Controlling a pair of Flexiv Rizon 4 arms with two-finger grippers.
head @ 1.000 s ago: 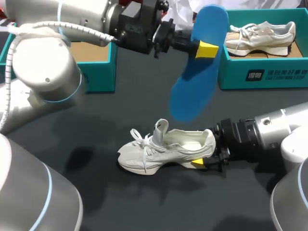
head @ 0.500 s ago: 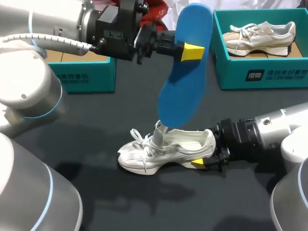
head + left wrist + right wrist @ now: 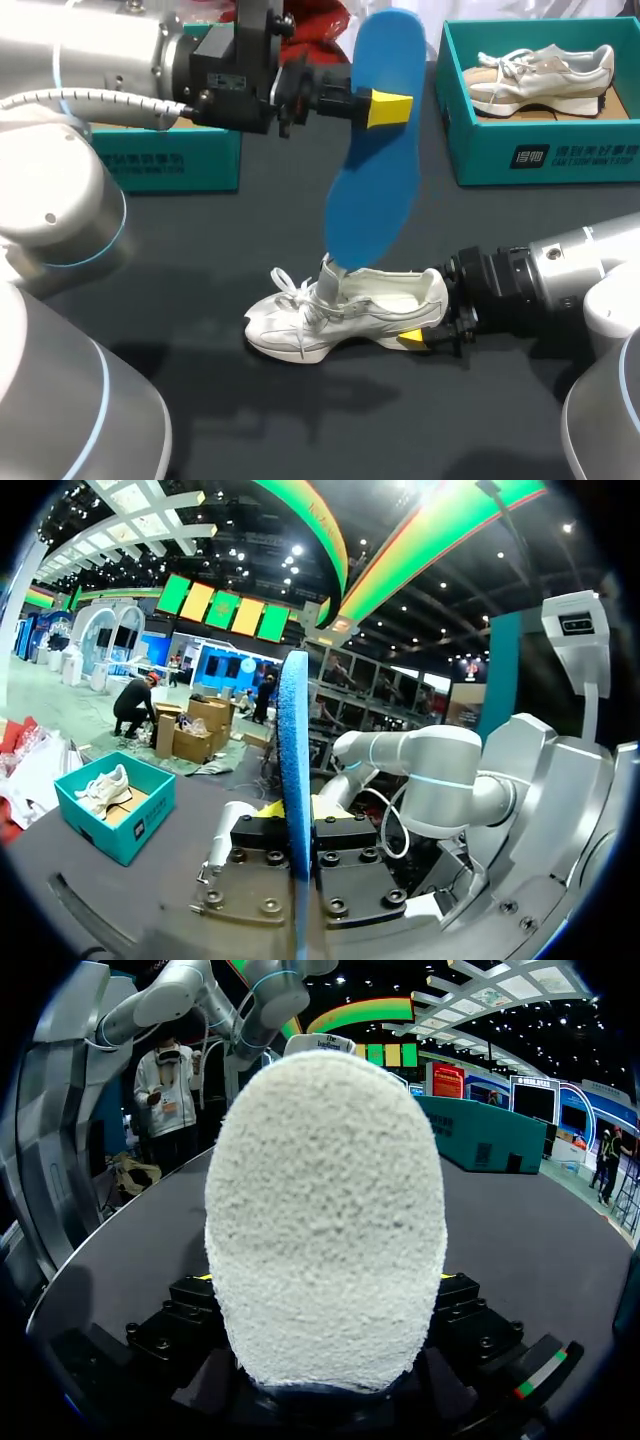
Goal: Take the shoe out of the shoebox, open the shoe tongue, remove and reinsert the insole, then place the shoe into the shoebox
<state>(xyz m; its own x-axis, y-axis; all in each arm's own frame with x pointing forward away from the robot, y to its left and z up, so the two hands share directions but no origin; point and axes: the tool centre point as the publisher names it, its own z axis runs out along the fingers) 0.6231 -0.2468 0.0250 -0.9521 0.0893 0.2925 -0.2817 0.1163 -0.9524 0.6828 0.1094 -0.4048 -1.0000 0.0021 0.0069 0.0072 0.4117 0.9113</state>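
Observation:
A white shoe lies on the dark table with its toe to the left and its tongue pulled up. My right gripper is at the heel, a finger on each side, holding it; one yellow tip shows on the near side. In the right wrist view the fuzzy heel hides the fingers. My left gripper is shut on a blue insole, which hangs nearly upright with its lower end just above the shoe's opening. In the left wrist view the insole is edge-on between the jaws.
A teal shoebox at the back right holds a second white shoe; it also shows in the left wrist view as the teal box. Another teal box stands at the back left, partly behind my left arm.
My left arm has carried the insole leftward and turned it more upright, so its lower end now hangs over the shoe's opening. The right gripper and shoe have stayed put.

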